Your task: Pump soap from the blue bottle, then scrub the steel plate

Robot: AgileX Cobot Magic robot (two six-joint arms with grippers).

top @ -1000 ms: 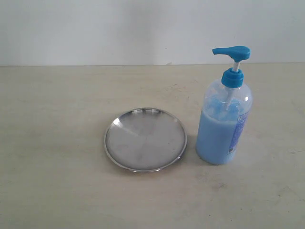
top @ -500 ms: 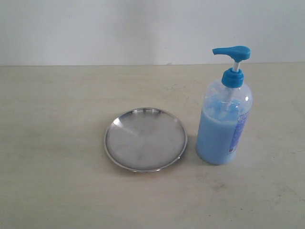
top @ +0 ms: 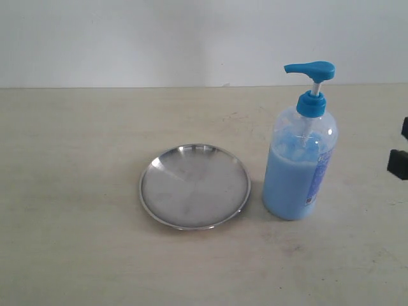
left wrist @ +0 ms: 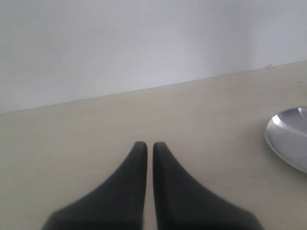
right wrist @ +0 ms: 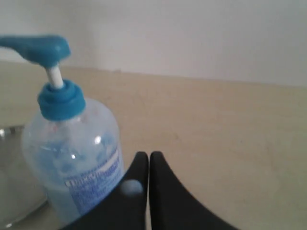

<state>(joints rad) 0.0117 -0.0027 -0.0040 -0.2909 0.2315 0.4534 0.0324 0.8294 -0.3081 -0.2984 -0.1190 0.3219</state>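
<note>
Just beside steel plate, blue bottle upright, label print illegible

A pale beige bench fills the lower part of the exterior view. Its surface is matte and faintly mottled with small dark specks and scuffs. Behind it rises a plain white wall, meeting the bench's far edge in a straight horizontal line.
</note>
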